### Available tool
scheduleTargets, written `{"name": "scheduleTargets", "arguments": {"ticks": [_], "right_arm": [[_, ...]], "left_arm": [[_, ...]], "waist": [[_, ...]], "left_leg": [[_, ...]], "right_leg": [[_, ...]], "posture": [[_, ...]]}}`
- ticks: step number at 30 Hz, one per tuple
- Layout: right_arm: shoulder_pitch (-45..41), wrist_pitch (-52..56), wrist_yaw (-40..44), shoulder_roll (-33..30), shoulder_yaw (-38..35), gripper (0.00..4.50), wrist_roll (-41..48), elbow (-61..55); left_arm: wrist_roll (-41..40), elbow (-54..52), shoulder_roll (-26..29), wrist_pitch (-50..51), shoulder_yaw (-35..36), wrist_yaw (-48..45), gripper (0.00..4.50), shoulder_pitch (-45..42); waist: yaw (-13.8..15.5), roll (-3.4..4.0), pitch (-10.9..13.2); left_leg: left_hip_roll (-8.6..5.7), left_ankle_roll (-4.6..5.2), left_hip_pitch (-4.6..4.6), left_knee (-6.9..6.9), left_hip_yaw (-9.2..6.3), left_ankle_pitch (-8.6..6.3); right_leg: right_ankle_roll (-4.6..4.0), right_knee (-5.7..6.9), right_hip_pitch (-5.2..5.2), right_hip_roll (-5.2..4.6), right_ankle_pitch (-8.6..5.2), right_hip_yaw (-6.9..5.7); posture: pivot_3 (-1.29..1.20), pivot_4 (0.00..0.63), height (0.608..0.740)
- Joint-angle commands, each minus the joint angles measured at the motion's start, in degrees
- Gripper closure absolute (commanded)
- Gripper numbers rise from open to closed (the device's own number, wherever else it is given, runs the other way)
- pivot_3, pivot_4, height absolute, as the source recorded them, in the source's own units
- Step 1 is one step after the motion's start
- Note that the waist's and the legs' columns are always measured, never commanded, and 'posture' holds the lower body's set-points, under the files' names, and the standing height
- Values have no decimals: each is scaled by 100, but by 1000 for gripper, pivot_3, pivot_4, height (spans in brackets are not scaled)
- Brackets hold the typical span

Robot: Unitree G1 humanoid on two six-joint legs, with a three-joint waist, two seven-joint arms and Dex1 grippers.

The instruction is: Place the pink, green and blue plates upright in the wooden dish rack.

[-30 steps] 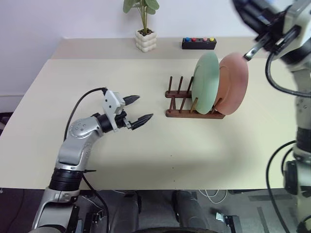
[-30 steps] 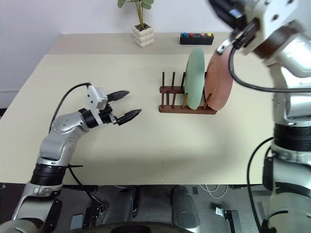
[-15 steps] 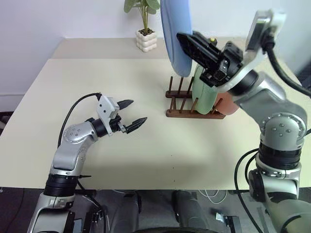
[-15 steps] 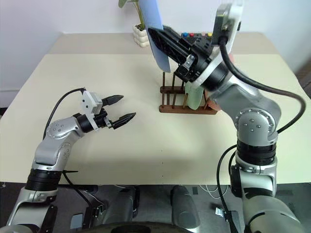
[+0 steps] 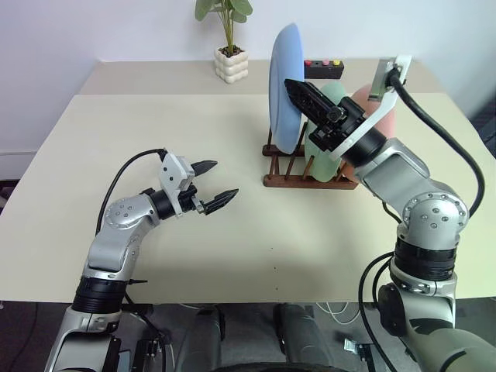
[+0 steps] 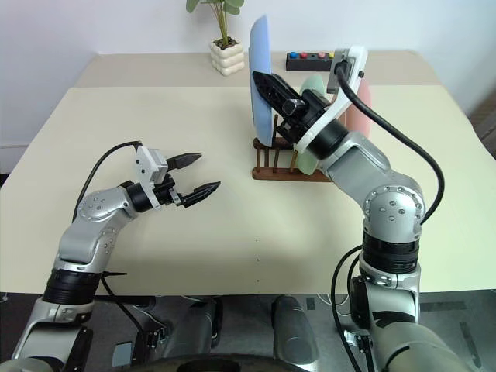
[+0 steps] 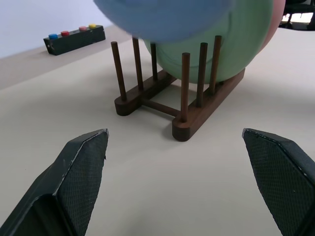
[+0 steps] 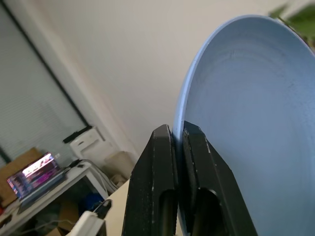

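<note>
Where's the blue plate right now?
The blue plate is pinched on edge in the right gripper, above the wooden dish rack, just left of the green plate.

The rack's [image 5: 308,172] right-hand slots are taken by the green plate [image 5: 319,147] and the pink plate [image 5: 378,120]. The open left pegs are overhung by the blue plate [image 5: 284,85], pinched by the right end effector [image 5: 298,89]. Bare tabletop [image 5: 256,225] is left in front, up to the spread left end effector [image 5: 215,183].

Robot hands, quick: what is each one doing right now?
Left gripper: open, holding nothing, above the table.
Right gripper: shut on the blue plate, held upright over the wooden dish rack.
</note>
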Motion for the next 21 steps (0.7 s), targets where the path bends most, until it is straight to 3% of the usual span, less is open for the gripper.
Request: {"name": "scheduleTargets", "arguments": {"ticks": [1,19,21], "right_arm": [[-70,-9,-182,60,-188,4444,194,-11],[36,31,-462,68,-269,4444,509,210],[56,26,-480,65,-277,3815,503,232]], "left_arm": [[-21,-145,1,-78,26,-7,0,-82],[-14,-153,6,-106,6,-6,0,-67],[-15,-151,8,-106,5,-13,0,-70]], "waist": [[1,0,0],[-2,0,0],[-4,0,0]], "left_leg": [[0,0,0,0,0,0],[0,0,-1,-3,0,0],[0,0,-1,-3,0,0]], "right_leg": [[0,0,0,0,0,0],[-1,-2,-1,0,-1,0],[-1,-2,-2,0,-1,0]], "posture": [[0,150,730],[0,150,730],[0,150,730]]}}
